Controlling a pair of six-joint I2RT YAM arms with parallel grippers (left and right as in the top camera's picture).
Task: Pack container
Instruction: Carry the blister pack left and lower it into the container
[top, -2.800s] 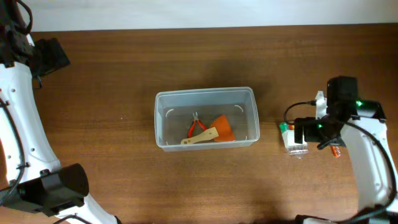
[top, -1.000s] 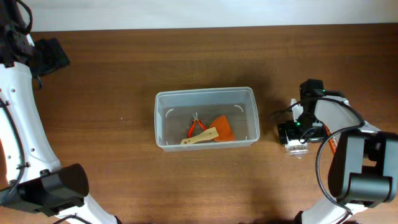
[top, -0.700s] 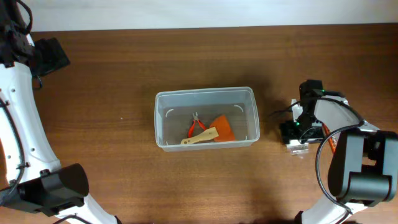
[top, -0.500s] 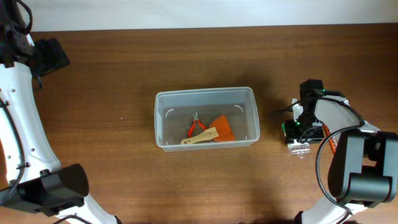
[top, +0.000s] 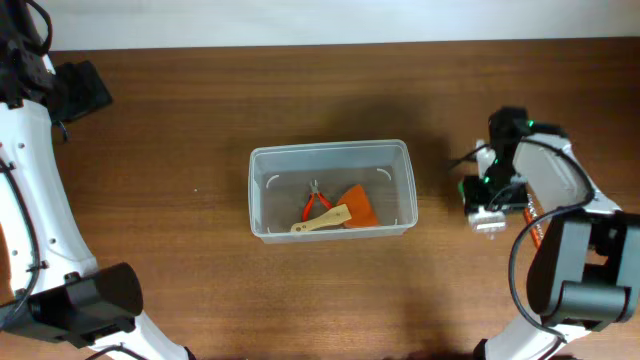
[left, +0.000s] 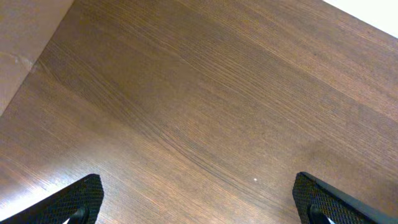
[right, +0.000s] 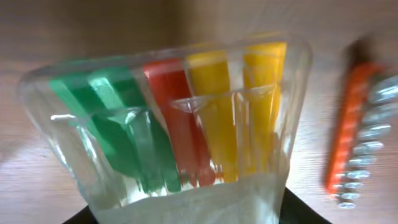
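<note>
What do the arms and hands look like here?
Both arms have white, rounded link shells with bulky black joint housings: left arm, right arm. The left hand has matte black fingers with blunt tips. The right hand is black, with green lights lit near the wrist and a thin black cable looping off it. No readable markings.

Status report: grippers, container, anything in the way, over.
Left gripper open over table. Right gripper shut on clear pack, right of container. Container holds tools already. Nothing seen between pack and container.
</note>
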